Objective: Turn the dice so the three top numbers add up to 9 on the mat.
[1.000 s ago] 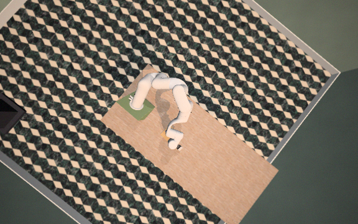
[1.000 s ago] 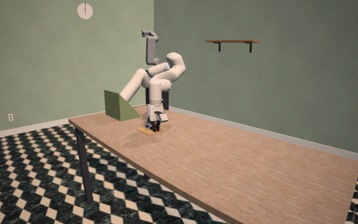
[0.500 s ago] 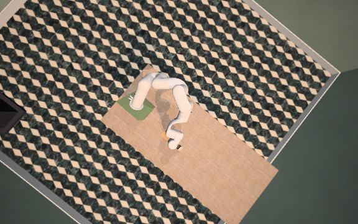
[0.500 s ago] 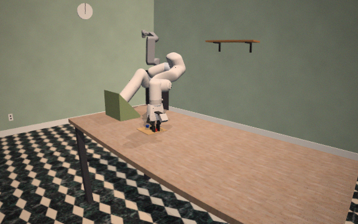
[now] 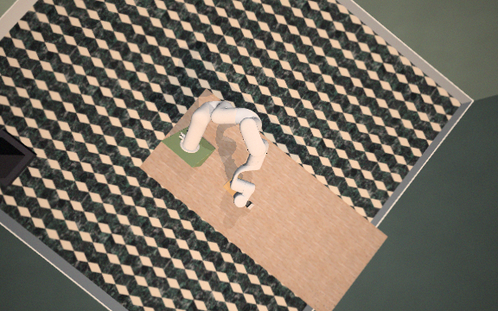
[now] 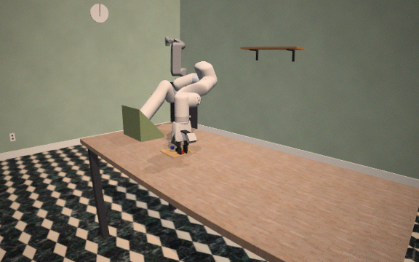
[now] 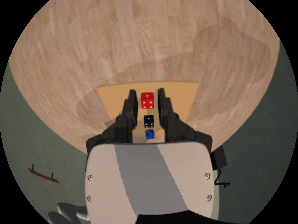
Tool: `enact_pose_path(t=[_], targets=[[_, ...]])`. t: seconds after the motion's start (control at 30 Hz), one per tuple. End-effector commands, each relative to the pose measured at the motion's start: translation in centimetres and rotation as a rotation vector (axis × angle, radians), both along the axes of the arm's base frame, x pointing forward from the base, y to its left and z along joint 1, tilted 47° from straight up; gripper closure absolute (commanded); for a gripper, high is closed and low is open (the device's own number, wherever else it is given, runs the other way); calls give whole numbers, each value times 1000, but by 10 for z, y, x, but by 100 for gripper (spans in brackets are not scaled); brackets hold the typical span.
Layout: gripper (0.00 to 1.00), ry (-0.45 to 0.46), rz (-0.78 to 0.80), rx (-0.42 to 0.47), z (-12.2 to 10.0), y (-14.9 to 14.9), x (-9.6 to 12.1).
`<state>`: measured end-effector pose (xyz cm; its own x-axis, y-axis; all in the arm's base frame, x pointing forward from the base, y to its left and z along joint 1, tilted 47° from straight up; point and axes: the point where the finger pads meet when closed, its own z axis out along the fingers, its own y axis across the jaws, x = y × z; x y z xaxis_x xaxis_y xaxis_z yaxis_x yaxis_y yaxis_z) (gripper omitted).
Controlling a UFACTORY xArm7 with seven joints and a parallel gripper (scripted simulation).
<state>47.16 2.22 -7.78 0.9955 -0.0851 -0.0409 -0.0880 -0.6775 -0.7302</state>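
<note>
Below, wrist view: claw (image 7: 148, 111) w/ fingers part-spread, gripping nothing. Black die (image 7: 149, 121) sits btwn them, red die (image 7: 147, 99) btwn the tips, blue die (image 7: 149, 135) nearer the palm; all on tan mat (image 7: 112, 99).

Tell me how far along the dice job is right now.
Done: the red die, black die and blue die all sit on the tan mat, which looks flat on the table. In hand: the gripper straddles the row, its fingers parted, apparently off the black die. Left: pips are too small to confirm the total of 9; then retreat.
</note>
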Motion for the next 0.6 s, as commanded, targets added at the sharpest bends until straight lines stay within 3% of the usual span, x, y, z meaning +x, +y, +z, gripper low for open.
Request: enact_pose_path(t=[0.0,0.57], targets=[[69,-3,-4,-3,2,-4,1],[69,-3,-4,-3,46,-50,-1]])
